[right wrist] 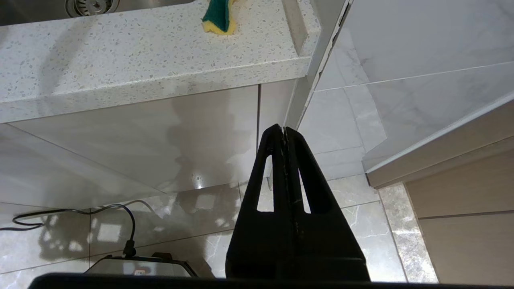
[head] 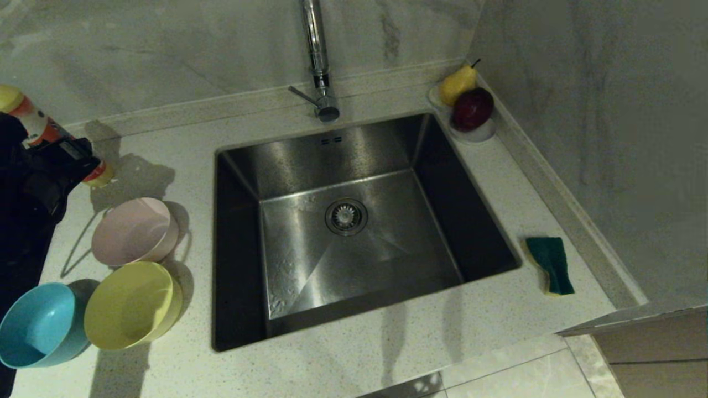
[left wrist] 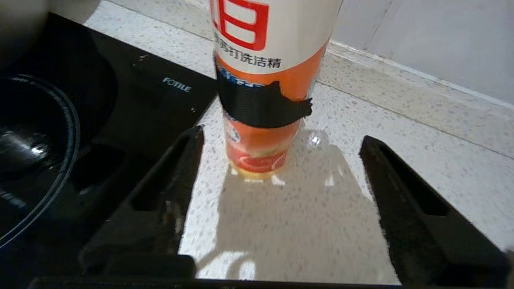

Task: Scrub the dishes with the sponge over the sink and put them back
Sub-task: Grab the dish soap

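Note:
The steel sink fills the middle of the counter. Left of it sit three dishes: a pink bowl, a yellow bowl and a blue bowl. The green-and-yellow sponge lies on the counter right of the sink, and also shows as the sponge in the right wrist view. My left gripper is open at the far left, its fingers wide on either side of an orange-and-white detergent bottle, touching neither side. My right gripper hangs shut and empty below the counter edge.
A chrome faucet rises behind the sink. A white dish with a pear and a red apple sits in the back right corner. A black cooktop lies left of the bottle. Walls close off the back and right.

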